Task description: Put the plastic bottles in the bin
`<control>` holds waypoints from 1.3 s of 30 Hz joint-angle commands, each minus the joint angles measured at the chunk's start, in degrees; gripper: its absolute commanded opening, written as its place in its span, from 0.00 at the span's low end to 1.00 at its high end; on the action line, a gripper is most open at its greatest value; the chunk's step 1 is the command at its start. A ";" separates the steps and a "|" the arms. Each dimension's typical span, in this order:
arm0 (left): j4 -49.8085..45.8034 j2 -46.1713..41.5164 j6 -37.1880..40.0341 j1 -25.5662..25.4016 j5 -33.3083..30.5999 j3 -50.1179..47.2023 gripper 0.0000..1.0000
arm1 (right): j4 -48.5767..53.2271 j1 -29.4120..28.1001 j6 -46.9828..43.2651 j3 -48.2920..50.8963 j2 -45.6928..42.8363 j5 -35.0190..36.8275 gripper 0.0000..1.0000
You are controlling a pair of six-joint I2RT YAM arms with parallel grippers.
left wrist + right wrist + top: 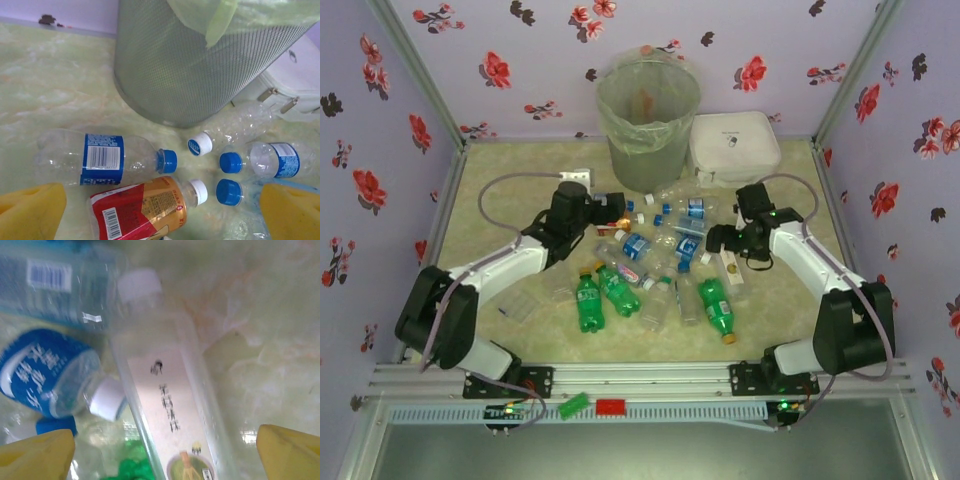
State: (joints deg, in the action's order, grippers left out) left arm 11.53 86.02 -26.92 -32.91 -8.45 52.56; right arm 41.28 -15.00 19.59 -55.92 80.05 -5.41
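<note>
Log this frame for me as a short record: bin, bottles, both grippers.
bin: upright, bag-lined, far side of table
plastic bottles: lying scattered in front of the bin
left gripper: open, above a red-labelled bottle
right gripper: open, astride a clear white-labelled bottle
white box: right of the bin

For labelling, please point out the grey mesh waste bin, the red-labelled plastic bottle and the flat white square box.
grey mesh waste bin [190, 70], left wrist view, mesh wall.
red-labelled plastic bottle [135, 215], left wrist view, label.
flat white square box [740, 150], top external view, lid.
</note>
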 commanded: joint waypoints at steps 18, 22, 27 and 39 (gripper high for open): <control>-3.09 -5.22 -2.25 -0.01 -6.04 -4.01 1.00 | -3.87 -1.79 -0.46 3.71 12.45 4.44 0.76; -2.92 -5.16 -2.18 0.02 -7.08 -3.97 1.00 | -4.62 -1.86 -0.68 3.63 13.90 4.53 0.72; -2.31 -4.44 -2.11 0.02 -8.06 -3.47 0.99 | -4.80 -1.93 -0.87 3.80 14.38 4.35 0.63; -1.77 -4.39 -0.45 2.11 -8.55 -2.43 1.00 | -1.66 -1.92 -1.67 1.25 8.46 6.06 0.40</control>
State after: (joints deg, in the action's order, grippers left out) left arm 8.58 81.89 -28.34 -32.32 -15.46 48.90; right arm 37.17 -16.56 18.46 -52.82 91.59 -1.23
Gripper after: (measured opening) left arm 0.995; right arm 0.556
